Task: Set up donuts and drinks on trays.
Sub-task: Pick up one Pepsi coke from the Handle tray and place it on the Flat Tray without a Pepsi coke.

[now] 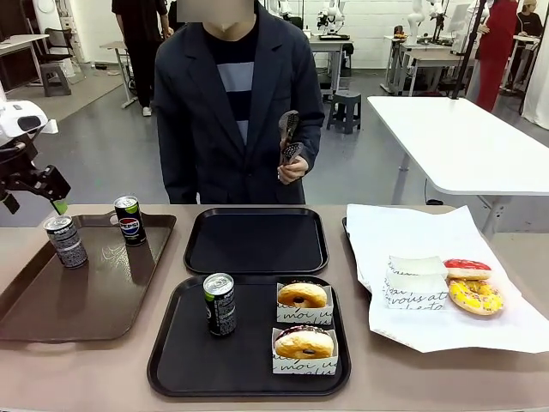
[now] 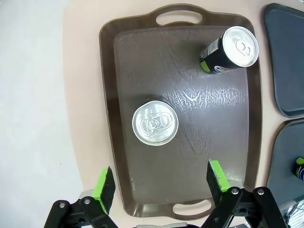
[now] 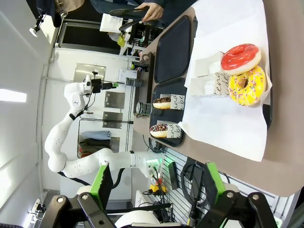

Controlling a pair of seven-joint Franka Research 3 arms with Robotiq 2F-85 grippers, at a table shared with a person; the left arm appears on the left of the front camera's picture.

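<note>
The left pincer [image 2: 160, 183] is wide open with nothing in it. It hangs high over the brown tray [image 2: 190, 118] and looks straight down.

In the left wrist view, the grey-patterned can [image 2: 155, 122] sits at 12 o'clock from the pincer, close ahead but not between the green pads. The can stands up tall, so its long way points right up at the camera and you see its round silver top. The Pepsi can [image 2: 230, 50] is farther off, at about 1 o'clock, and is not one to take.

The left arm is much nearer this can than the right one. I think the next move is to slide forward a bit, go down, and pinch the can by its sides.

The far black tray [image 1: 257, 240] has nothing on it and lies at 3 o'clock from the grey can in the front view. The near black tray [image 1: 249, 369] has the black can with green marks [image 1: 220, 304] and two donuts in paper sleeves [image 1: 302, 295].

The red donut [image 1: 467, 269] and the yellow sprinkled donut [image 1: 474, 297] wait on white paper [image 1: 412, 232] at the right of the counter [image 1: 446, 386]. The right pincer [image 3: 157, 183] is open too, holding nothing, up above that side.
</note>
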